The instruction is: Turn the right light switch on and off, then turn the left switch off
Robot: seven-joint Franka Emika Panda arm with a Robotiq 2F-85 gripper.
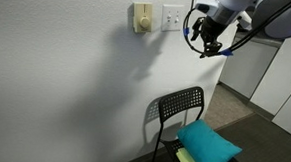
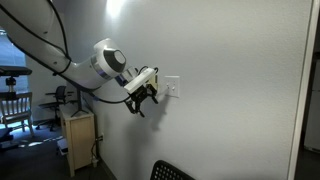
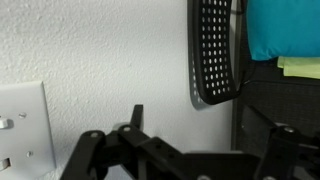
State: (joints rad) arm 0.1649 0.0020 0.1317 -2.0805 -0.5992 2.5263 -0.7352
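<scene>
Exterior view. Square white two-gang wall plate [image 1: 172,16] high on a white textured wall [image 1: 76,77], just beside a cream plate with round knob [image 1: 141,18]. The plate's toggles are small, one on the left and one on the right. Black Robotiq gripper [image 1: 206,39] sits near the white plate, on the side away from the cream one and slightly lower; cannot tell whether they touch. Below stands a black perforated metal chair [image 1: 179,108] with a teal cushion [image 1: 210,145] on the seat.

Exterior view. White robot arm [image 2: 100,62] comes in from the window side. Gripper [image 2: 141,100] is just beside and below the wall plate [image 2: 172,87]. A pale wooden cabinet [image 2: 78,140] stands against the wall beneath the arm.

Wrist view. Wall plate [image 3: 22,120] is cropped at the frame edge, with two small white toggles [image 3: 5,124] at the very margin. Gripper [image 3: 185,160] fingers [image 3: 92,155] are spread wide apart. Chair back [image 3: 215,50] and cushion [image 3: 285,28] show beyond.
</scene>
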